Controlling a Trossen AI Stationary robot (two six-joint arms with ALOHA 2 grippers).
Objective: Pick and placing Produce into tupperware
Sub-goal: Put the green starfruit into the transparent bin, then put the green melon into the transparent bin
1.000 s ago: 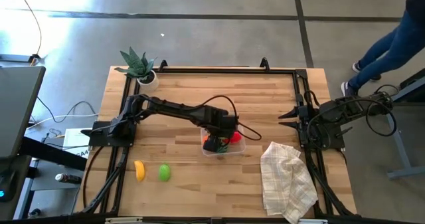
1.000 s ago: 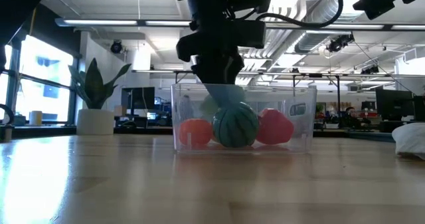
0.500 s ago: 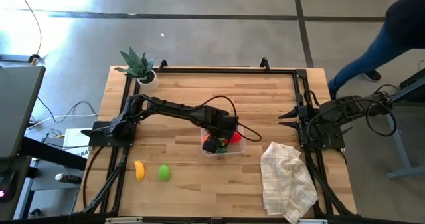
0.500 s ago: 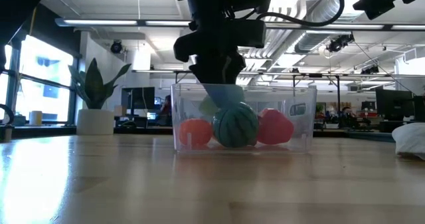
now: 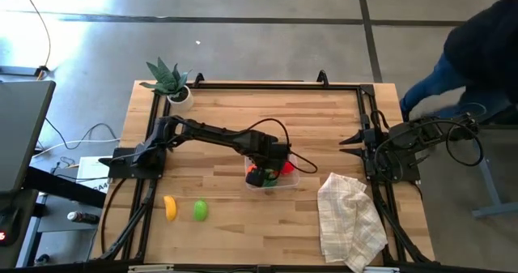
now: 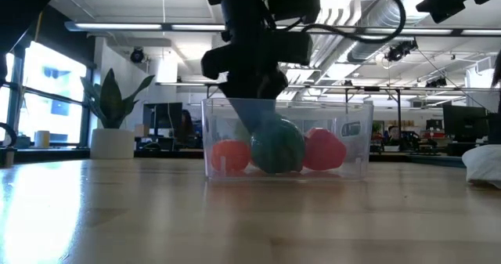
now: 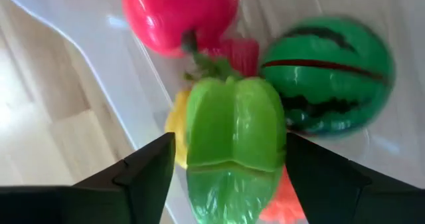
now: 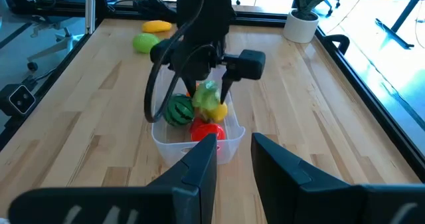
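The clear tupperware (image 5: 273, 176) sits mid-table and holds a striped watermelon (image 7: 332, 78), a red pepper (image 7: 176, 11), a yellow lemon (image 7: 176, 124) and an orange piece (image 6: 229, 156). My left gripper (image 7: 229, 177) reaches down into the tupperware, open around a green pepper (image 7: 232, 131), which stays above the other fruit (image 8: 207, 91). A yellow banana (image 5: 170, 207) and a green piece (image 5: 200, 210) lie on the table near its near-left edge. My right gripper (image 5: 348, 141) waits open at the table's right edge. My left gripper has opened to let go of the green pepper, one finger on each side. The fingers come from above, pointing down into the tupperware. The pepper sits between the fingers just over the lemon and the watermelon; whether it rests on them I cannot tell.
A white checked cloth (image 5: 350, 220) lies crumpled at the near-right corner. A spiky potted plant (image 5: 171, 80) stands at the far-left corner. A person (image 5: 477, 46) stands beyond the table's right side. Bare wood lies between the tupperware and the banana.
My left gripper has stayed in the tupperware with the green pepper, shifting only slightly. The person beyond the right side has moved in closer.
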